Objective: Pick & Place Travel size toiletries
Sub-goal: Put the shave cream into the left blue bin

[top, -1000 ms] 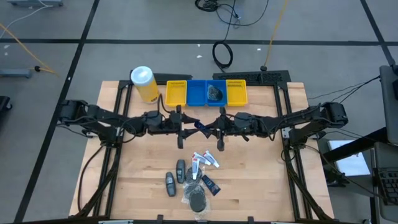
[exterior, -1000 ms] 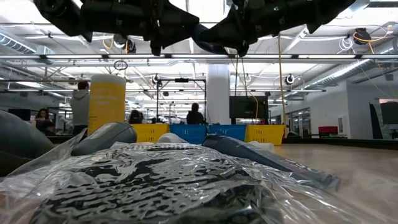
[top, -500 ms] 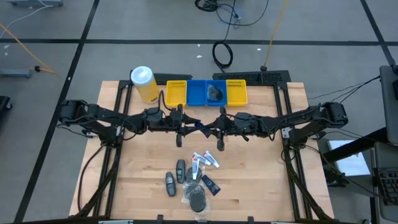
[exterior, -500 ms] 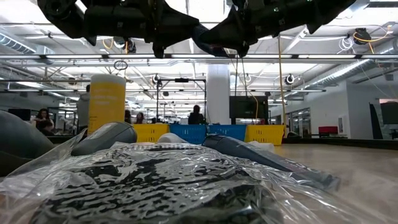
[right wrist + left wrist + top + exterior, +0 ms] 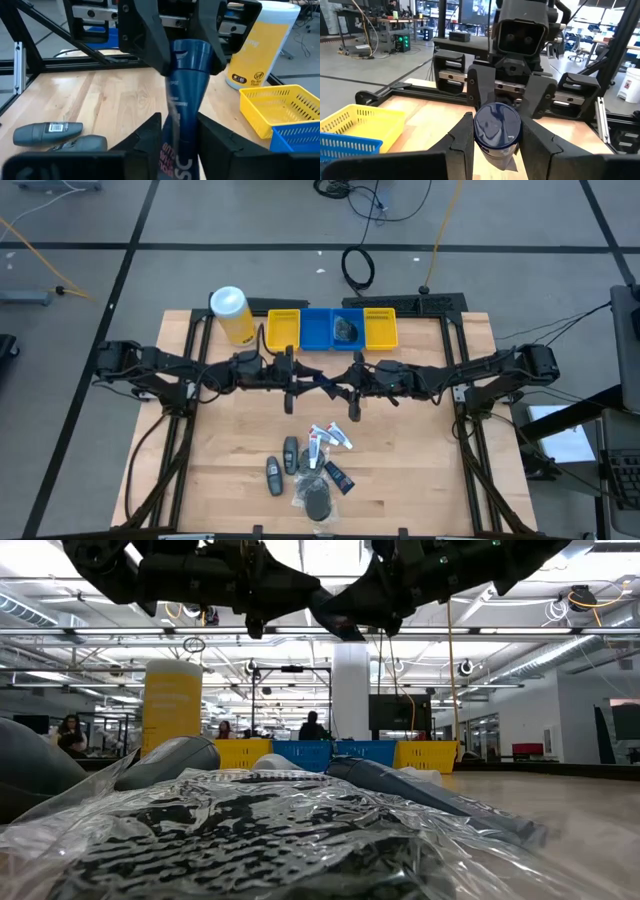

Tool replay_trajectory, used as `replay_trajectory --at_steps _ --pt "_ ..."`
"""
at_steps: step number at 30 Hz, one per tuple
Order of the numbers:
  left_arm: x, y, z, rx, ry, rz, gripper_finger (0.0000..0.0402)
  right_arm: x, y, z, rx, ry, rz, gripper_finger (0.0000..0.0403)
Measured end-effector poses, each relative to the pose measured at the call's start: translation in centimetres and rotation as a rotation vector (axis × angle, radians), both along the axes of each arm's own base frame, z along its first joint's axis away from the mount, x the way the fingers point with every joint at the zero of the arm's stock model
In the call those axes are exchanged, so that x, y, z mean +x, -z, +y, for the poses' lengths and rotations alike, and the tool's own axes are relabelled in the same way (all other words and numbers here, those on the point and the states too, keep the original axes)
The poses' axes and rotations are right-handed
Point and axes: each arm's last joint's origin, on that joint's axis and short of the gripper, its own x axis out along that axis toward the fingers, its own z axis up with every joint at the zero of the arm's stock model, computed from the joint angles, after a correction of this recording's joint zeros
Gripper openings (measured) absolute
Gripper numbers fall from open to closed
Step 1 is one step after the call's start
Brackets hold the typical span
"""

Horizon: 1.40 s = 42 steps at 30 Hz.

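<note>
A dark blue tube [image 5: 322, 383] hangs in the air above the table's middle, between both grippers. My left gripper [image 5: 300, 380] comes from the left and is shut on its round cap end. My right gripper [image 5: 345, 385] comes from the right and is opening around the flat end, letting it go. On the wood near the front edge lie the other toiletries: two dark grey bottles [image 5: 280, 465], white tubes [image 5: 330, 436], a dark sachet [image 5: 338, 476] and a black puff [image 5: 316, 500] in clear wrap. My left gripper has the tube's round cap end [image 5: 496, 125] pinched between its two fingers [image 5: 462, 137], coming level from the table's left. The tube is lifted clear and lies roughly level. My right gripper has its two fingers opening on either side of the tube's flat printed end [image 5: 176, 150], coming level from the table's right and lying along the tube. The tube runs forward from it to the other gripper, clear of the table.
At the far edge stand a yellow bin [image 5: 283, 328], two blue bins, the right one with a dark item [image 5: 347, 328] in it, and another yellow bin [image 5: 380, 328]. A tall yellow canister [image 5: 232, 315] stands left of them. Bare wood lies on both sides of the front pile.
</note>
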Motion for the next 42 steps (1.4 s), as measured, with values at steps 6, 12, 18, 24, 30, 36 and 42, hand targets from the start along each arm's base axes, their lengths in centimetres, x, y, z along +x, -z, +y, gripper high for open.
replay_trajectory --at_steps 6,12,18,24,30,36,42 --pt "-0.1 0.0 0.6 -0.002 -0.015 -0.001 0.0107 0.0 0.0 0.0 0.005 -0.019 0.005 0.0145" --pt "-0.1 0.0 1.1 -0.002 -0.032 0.001 0.0107 -0.1 0.4 0.0 0.005 -0.019 0.043 0.0180" --pt "-0.2 -0.1 1.5 -0.002 -0.046 -0.003 0.0107 -0.2 0.5 0.0 0.003 -0.014 0.064 0.0201" --pt "-0.3 -0.4 1.6 0.001 -0.057 -0.020 0.0107 -0.4 1.2 -0.1 -0.013 0.035 0.139 0.0201" --pt "-0.4 -0.5 2.1 0.004 -0.076 -0.028 0.0107 -0.6 1.7 -0.2 0.005 0.064 0.182 0.0197" --pt "-0.7 -0.5 3.8 0.010 -0.185 -0.027 0.0107 -0.8 2.0 0.2 0.034 0.050 0.212 0.0197" --pt "-1.1 -0.4 5.5 0.005 -0.270 -0.020 0.0107 -0.9 2.1 1.3 0.039 0.026 0.221 0.0196"
